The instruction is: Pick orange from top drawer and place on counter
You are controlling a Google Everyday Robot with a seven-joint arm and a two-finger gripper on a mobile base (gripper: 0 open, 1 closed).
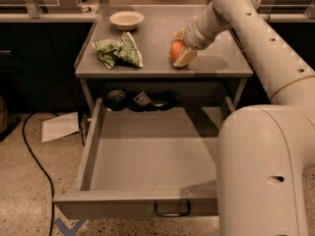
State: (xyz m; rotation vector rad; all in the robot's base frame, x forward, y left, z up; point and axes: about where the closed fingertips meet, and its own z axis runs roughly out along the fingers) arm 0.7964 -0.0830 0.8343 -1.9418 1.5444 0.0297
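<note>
Grey metal fills the single camera view: we see one counter (152,38) with one top drawer (147,154) pulled fully out beneath it, a dark loop handle (172,210) on the drawer's front panel.

One orange (175,49) sits on the counter's right half, close to the counter's front edge. The gripper (178,48) is over that same right part of the counter, and its pale fingers (186,58) are open wide around the fruit. One finger lies against the side of the orange nearer the counter's front and right; the other shows above it, toward the counter's back. The orange sits between them, with its left face bare. Being round, it shows us no long axis and no pointing direction.

One white arm (256,38) reaches in from the counter's right side, with the robot's bulky body below and in front of the counter's right corner, covering part of the drawer.

One beige bowl (126,19) stands at the counter's back left. One green-and-white snack bag (119,52) lies crumpled on the counter's left half, well apart from the orange.

Under the counter's front edge, at the drawer's back, we count a few dark objects (142,101) that we cannot identify.

On the floor left of the counter lie one sheet of paper (59,127) and one dark cable (35,159).
</note>
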